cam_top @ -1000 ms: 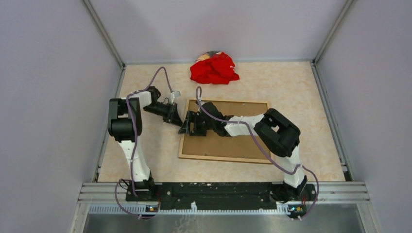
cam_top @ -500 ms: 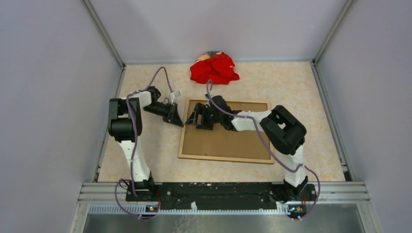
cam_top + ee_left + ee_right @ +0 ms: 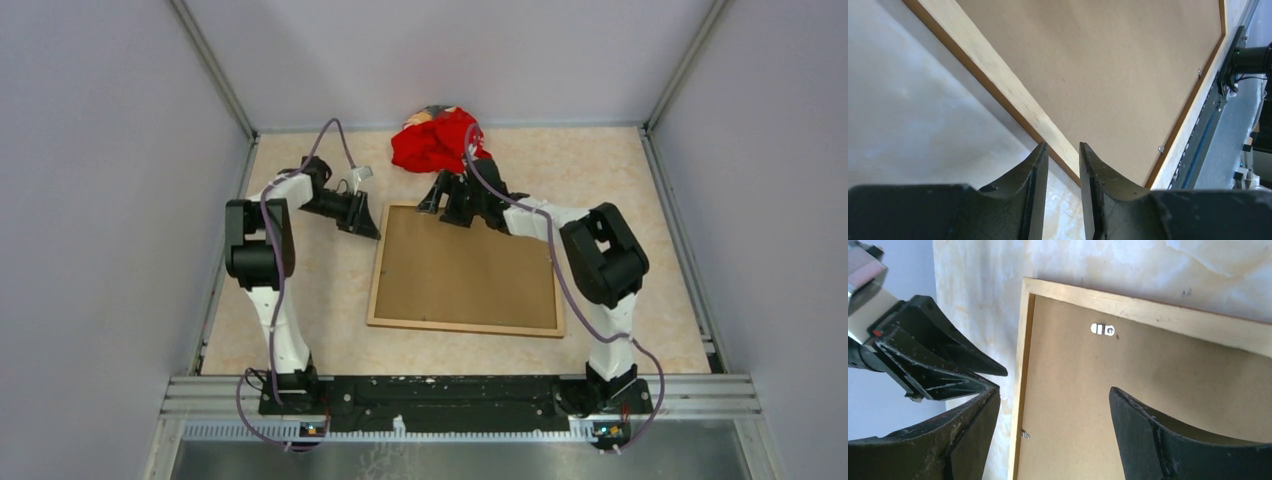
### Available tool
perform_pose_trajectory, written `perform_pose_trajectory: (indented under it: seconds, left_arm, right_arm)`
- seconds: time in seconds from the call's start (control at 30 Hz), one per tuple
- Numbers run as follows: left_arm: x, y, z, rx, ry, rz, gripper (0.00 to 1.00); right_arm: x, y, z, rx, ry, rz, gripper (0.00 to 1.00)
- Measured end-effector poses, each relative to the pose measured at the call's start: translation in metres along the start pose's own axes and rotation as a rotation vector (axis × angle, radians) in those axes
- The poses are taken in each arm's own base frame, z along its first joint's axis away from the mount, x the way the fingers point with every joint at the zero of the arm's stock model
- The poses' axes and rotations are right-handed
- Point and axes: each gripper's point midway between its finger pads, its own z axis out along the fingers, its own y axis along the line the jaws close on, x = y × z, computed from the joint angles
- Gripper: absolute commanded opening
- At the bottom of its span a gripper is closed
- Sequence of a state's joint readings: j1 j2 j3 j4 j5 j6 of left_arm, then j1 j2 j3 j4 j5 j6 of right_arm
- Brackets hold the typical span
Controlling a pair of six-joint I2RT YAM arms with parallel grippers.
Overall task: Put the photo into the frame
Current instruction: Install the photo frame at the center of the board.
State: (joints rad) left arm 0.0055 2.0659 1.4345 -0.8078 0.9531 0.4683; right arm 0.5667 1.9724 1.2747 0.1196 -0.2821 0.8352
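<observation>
Here's the frame (image 3: pixel 460 327), lying flat in the middle of the tabletop (image 3: pixel 600 190), back side up, with a plain brown backing board (image 3: pixel 465 265) sitting inside its light wooden strips. The photo itself I can't make out in any view; only that brown board shows within the frame.

My left claw (image 3: pixel 365 222) is down at the frame's far-left corner, just off its left side. Through the left wrist camera, the two fingers stand a narrow gap apart, nothing between them, tips aimed at the left wooden strip. Whether they touch the wood, I can't tell. Past the tips the board stretches away, with two small metal clips (image 3: pixel 1199 72) along its opposite edge.

My right claw (image 3: pixel 445 208) is out over the frame's far edge, between the frame and a crumpled red cloth (image 3: pixel 440 140) that lies at the back of the tabletop. Its fingers are spread wide and holding nothing. The right wrist camera looks down on the same far-left corner: pale strip, brown board, a little silver tab (image 3: pixel 1102 329) lying on the board close to the far strip, another small clip on the left strip. My left claw shows in that view too, just beside the corner, apart from my right fingers.
</observation>
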Motion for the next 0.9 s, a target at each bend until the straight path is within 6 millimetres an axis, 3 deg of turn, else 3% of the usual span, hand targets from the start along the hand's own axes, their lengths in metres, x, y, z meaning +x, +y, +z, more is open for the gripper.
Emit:
perform_pose_trajectory:
  seconds: [0.17,0.33,0.53,0.9]
  left_arm:
    - [-0.022,0.012,0.002,-0.013,-0.031,0.007,0.31]
    - [-0.016,0.023,0.011,-0.009,-0.018,-0.03,0.25]
    - [-0.015,0.025,0.013,-0.007,-0.018,-0.032,0.23]
    - [-0.013,0.023,0.014,0.006,-0.021,-0.035,0.22]
  right_arm:
    - [-0.004,-0.004,0.021,0.01,0.015,-0.002,0.79]
    - [-0.001,-0.013,0.039,0.025,0.042,0.006,0.78]
    - [-0.007,-0.006,0.051,-0.004,0.044,0.008,0.77]
    - [-0.01,-0.001,0.06,-0.037,0.046,0.025,0.76]
